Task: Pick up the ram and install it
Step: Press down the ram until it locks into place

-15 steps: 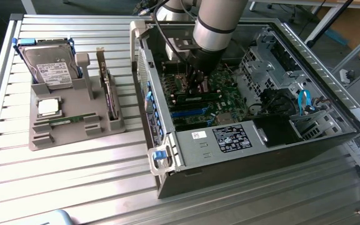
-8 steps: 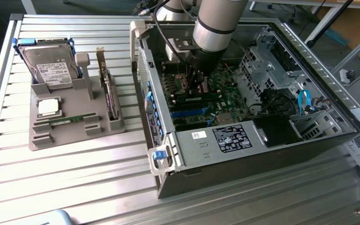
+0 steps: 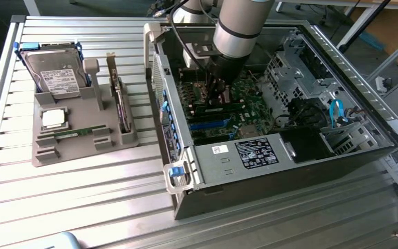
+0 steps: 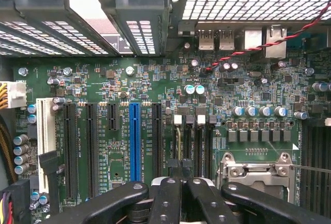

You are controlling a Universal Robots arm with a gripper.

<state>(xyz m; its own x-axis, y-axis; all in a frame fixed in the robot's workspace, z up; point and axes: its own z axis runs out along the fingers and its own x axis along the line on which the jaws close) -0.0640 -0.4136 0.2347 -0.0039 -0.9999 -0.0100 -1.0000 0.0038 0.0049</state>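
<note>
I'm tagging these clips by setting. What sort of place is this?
Probably a lab or workshop bench for PC assembly: an open computer case lies on a slatted metal table, beside a grey fixture holding a hard drive.

An open computer case [image 3: 268, 171] lies on the slatted table [image 3: 81, 197]. Beside it, a grey holder tray [image 3: 81, 150] carries a hard drive [image 3: 57, 72], a processor chip [image 3: 52, 118] and an upright expansion card [image 3: 119, 98].

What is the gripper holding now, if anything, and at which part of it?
It cannot be told: the gripper hangs low over the memory slots inside the computer case, and any grasp is hidden.
</note>
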